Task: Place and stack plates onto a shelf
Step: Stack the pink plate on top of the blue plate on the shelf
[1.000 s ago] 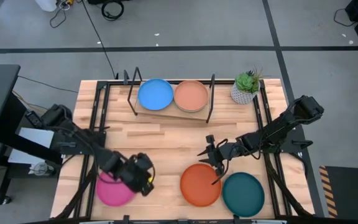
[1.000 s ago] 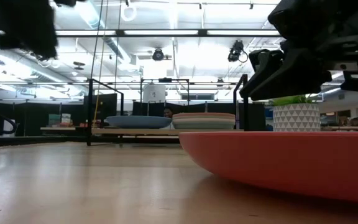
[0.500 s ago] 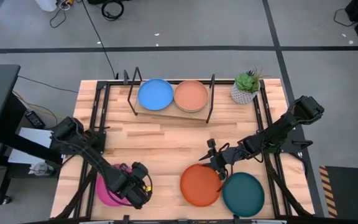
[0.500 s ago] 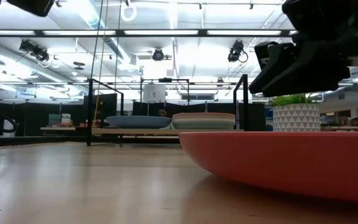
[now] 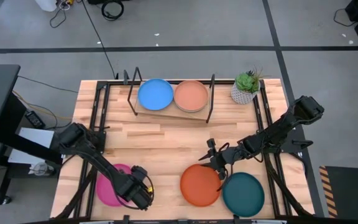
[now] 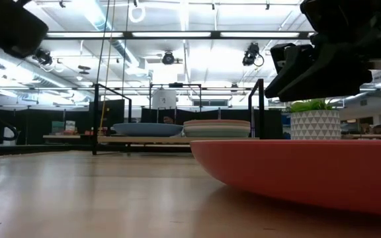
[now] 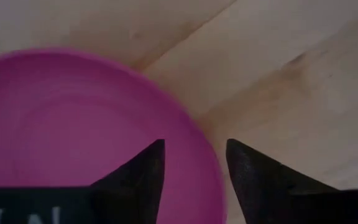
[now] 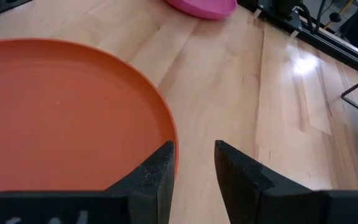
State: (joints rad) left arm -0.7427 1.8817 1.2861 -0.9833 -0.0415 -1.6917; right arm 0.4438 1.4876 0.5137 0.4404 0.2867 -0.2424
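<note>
A magenta plate (image 5: 112, 186) lies flat on the table's near left. My left gripper (image 7: 194, 171) hangs over its right rim (image 7: 211, 180), open, with one finger above the plate's inside and one outside. An orange plate (image 5: 199, 185) and a dark teal plate (image 5: 243, 194) lie flat at the near right. My right gripper (image 8: 194, 163) stands open over the orange plate's far right rim (image 8: 174, 146), a little above it in the low view. The shelf (image 5: 166, 112) at the far middle carries a blue plate (image 5: 155, 94) and a tan-topped stack (image 5: 191, 96).
A potted plant (image 5: 246, 87) stands right of the shelf at the far right. Black frame rails (image 5: 98, 124) run along the table's left and right sides. Bare wood (image 5: 160, 143) lies between the shelf and the near plates.
My left gripper has moved toward the table's near edge and down, and now sits over the magenta plate's right rim. The plate has stayed where it was. My right gripper has stayed about where it was.
</note>
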